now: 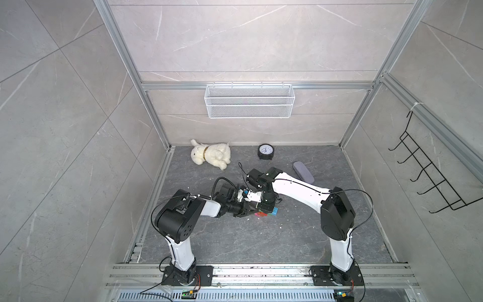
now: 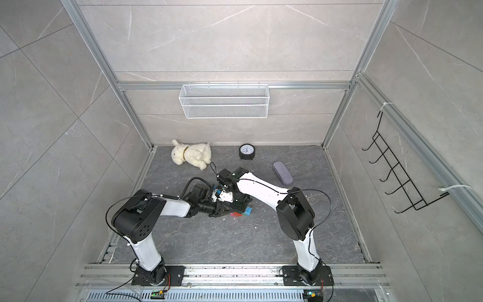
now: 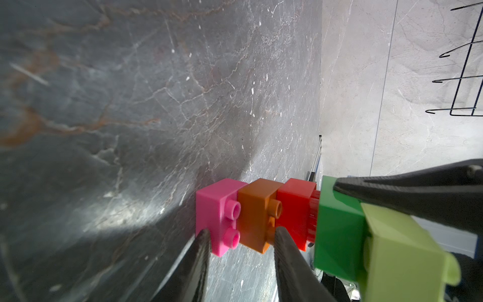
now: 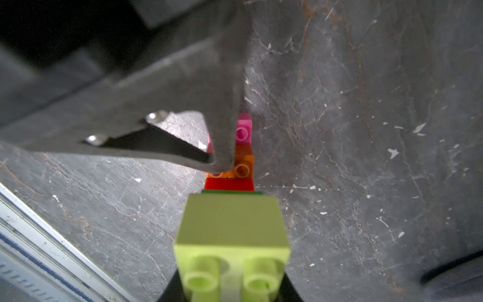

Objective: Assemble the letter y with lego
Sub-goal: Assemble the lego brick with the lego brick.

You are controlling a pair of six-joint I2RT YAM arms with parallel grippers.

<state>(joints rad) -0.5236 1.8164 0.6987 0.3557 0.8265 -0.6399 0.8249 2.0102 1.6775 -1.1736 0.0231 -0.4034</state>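
While both wrists crowd together mid-floor in both top views, I glimpse only a sliver of the letter y [image 1: 264, 214] and its blue brick [image 1: 274, 210] beneath them. A plush dog [image 1: 210, 154], clock [image 1: 265, 151] and grey case [image 1: 303, 172] lie well behind, and a wire basket [image 1: 249, 86] hangs on the back wall.

On my left wrist view, the left gripper [image 3: 243, 231] clamps across the pink brick [image 3: 211, 209] and orange brick [image 3: 254, 209].

On my right wrist view, the right gripper [image 4: 231, 290] pinches the yellow-green brick [image 4: 232, 227], and a left finger [image 4: 224, 104] masks part of the pink.
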